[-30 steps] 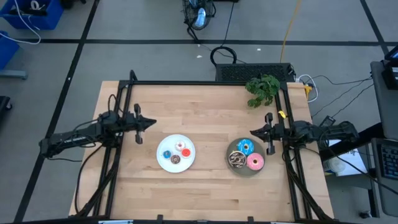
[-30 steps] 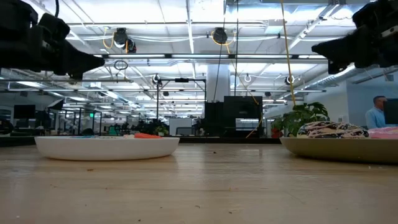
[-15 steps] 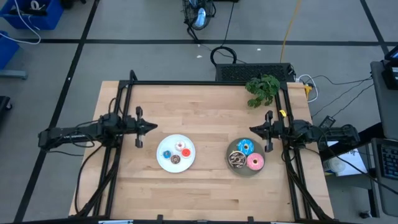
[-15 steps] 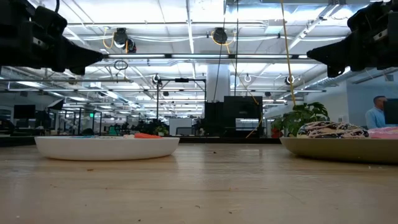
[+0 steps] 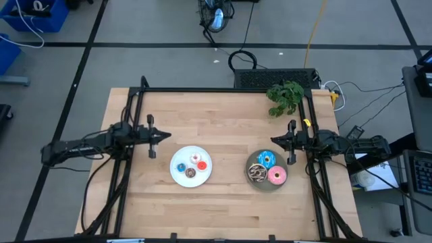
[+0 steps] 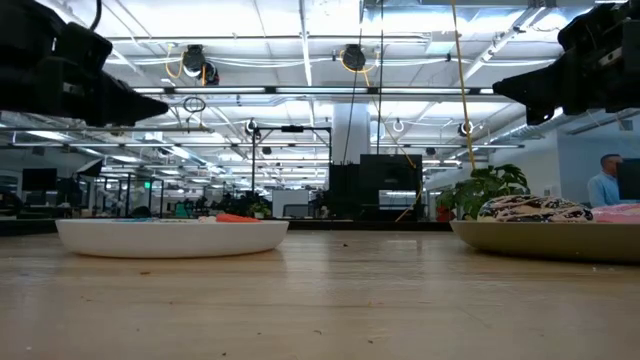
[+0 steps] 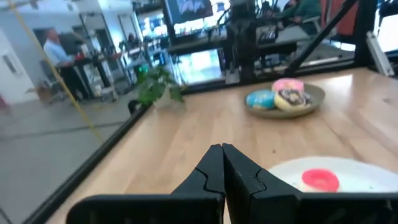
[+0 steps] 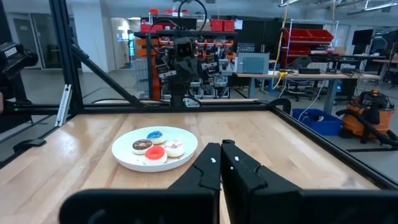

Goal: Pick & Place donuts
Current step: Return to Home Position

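Arms extend level from opposite desk [image 5: 223, 115] sides; left end effector [image 5: 163, 136] and right end effector [image 5: 274, 142] clenched, empty. Large donuts [image 5: 277, 175] on grey plate [image 5: 248, 168]; tiny donuts [image 5: 201, 165] on white plate [image 5: 202, 177].

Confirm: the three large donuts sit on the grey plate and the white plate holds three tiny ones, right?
No: the white plate holds four: tiny blue, white-pink, red and brown donuts, as the high view shows. The large blue, pink and chocolate donuts sit on the grey plate.
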Tool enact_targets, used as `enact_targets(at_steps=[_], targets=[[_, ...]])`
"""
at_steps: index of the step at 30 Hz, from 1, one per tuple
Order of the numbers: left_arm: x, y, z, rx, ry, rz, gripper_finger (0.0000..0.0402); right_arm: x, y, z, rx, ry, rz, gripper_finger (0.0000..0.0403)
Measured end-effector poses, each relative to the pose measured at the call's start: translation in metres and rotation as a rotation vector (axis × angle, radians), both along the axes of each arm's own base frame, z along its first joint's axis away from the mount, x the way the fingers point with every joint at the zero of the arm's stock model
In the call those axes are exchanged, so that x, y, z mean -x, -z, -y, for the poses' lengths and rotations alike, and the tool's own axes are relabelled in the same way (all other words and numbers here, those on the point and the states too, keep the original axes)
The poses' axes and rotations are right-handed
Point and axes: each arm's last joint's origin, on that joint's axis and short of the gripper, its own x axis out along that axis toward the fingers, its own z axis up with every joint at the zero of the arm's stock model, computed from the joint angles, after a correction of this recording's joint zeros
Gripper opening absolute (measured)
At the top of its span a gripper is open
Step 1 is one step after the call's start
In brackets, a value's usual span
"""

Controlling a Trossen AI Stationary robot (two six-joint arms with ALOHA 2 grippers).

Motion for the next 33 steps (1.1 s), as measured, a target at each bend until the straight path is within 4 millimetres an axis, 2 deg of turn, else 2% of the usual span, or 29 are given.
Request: enact_targets(at_steps=[11,17,22,28,33], targets=[[0.002,0.005,-0.004,0.105,0.013,-0.037,0.0002,0.000,0.000,0.000,0.005,0.006,-0.001,0.0000],[0.001,0.010,-0.005,0.199,-0.025,-0.079,0.0019,0.000,0.000,0.000,0.032,0.007,-0.004,0.0000],[-0.001,0.010,-0.002,0.168,-0.005,-0.092,0.0004,0.000,-0.001,0.000,0.061,0.006,-0.001,0.0000],[-0.004,0.005,0.011,0.085,0.105,-0.049,0.0006,0.000,0.000,0.000,0.060,0.001,-0.003,0.0000],[-0.004,0.005,0.015,0.065,0.033,-0.052,0.0006,0.000,0.000,0.000,0.063,0.002,-0.005,0.0000]])
